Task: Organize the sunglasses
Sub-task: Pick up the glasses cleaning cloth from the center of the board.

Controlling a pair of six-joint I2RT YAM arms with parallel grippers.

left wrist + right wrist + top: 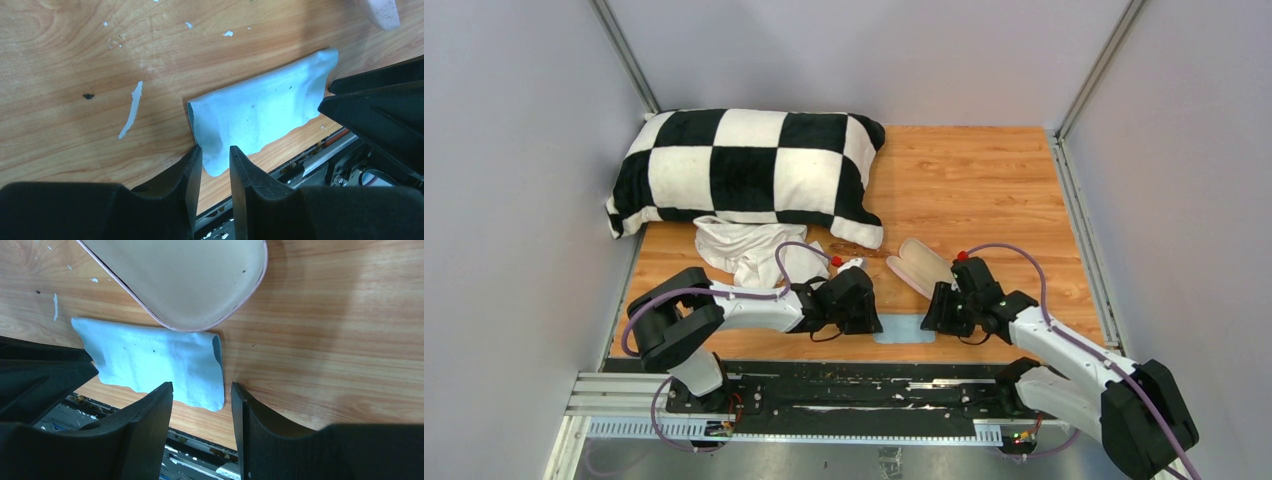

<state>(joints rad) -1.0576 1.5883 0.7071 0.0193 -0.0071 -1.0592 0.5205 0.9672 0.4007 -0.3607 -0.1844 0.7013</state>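
Sunglasses (854,251) look to be the smallest item on a wooden table (984,190) that carries far bigger things. Largest is the black-and-white checkered pillow (744,175) across the far left, with a crumpled white cloth (749,252) against its near edge. Next in size, the pink case (921,265) lies open, cream inside up, right of centre. A light-blue cloth (260,112) lies flat just nearer than it, close to the table's near edge. Both arms are down at that cloth. The left gripper (215,152) has its jaws a narrow gap apart astride the cloth's left end, with no firm pinch visible. The right gripper (201,386) has its jaws wide apart over the right end, holding nothing. The glasses themselves seem to be the thin dark shape just off the pillow's near right corner, between the white cloth and the case, apart from both grippers. In the overhead view it is too small to make out lenses or arms. They are probably light and stiff but fragile, with slick lenses that scratch and thin hinged arms that can fold or twist. The safest hold is likely across the front frame at the bridge or beside a hinge, squeezed gently, pads kept off the lenses.
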